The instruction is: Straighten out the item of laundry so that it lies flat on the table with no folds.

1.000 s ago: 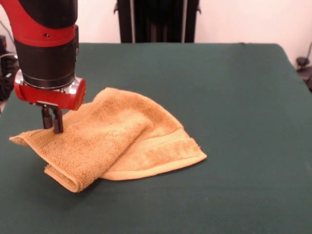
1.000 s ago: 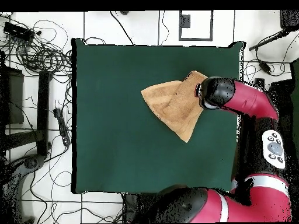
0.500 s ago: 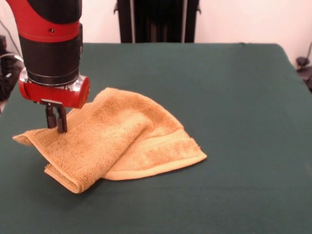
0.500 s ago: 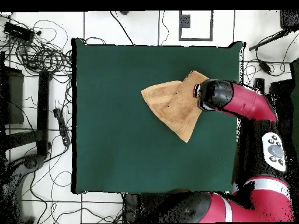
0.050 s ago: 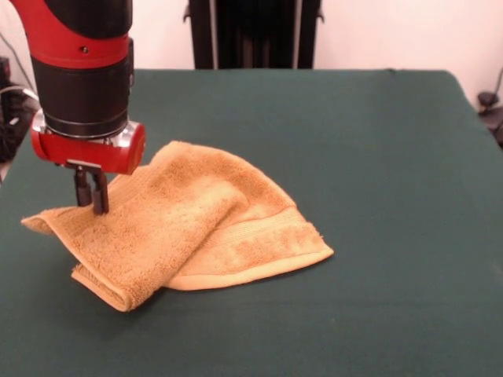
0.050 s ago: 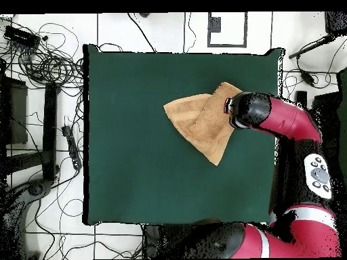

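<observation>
Yellow-orange terry-cloth towel (image 5: 196, 224) lies folded over itself at the left centre of the front view, on the dark green table (image 5: 377, 157). Upper layer runs from a raised corner at far left across to a rolled fold at the lower left; lower layer protrudes toward the right, showing a woven band and hemmed edge. Pincer (image 5: 91, 192) stands upright at the towel's upper left, its dark fingers (image 5: 99, 193) drawn tight together and pinching the cloth there, tips touching the fabric. Overhead view places the towel (image 6: 200, 122) in the upper right of the table (image 6: 135, 169), with the red and black arm (image 6: 271, 116) over its right edge.
</observation>
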You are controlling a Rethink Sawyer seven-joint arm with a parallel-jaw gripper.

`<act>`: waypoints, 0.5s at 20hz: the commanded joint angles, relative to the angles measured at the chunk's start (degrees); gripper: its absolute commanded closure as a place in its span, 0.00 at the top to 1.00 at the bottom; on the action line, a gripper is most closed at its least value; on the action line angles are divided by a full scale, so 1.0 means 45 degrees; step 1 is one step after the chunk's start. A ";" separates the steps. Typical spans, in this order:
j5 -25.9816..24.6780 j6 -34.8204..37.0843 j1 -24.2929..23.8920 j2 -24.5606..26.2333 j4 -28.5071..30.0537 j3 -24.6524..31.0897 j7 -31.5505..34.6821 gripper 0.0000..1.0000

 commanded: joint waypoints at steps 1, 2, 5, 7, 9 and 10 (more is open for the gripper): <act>-0.0631 -0.0284 0.0358 0.0148 0.1904 0.1508 -0.0442 0.00; -0.0633 -0.0252 0.0378 0.0153 0.1885 0.1478 -0.0417 0.00; -0.0636 -0.0131 0.0396 0.0182 0.1816 0.1471 -0.0465 0.00; -0.0646 -0.0107 0.0388 0.0178 0.1831 0.1492 -0.0520 1.00; -0.0653 -0.0169 0.0396 0.0170 0.1875 0.1494 -0.0496 1.00; -0.0657 -0.0200 0.0400 0.0166 0.1897 0.1495 -0.0484 1.00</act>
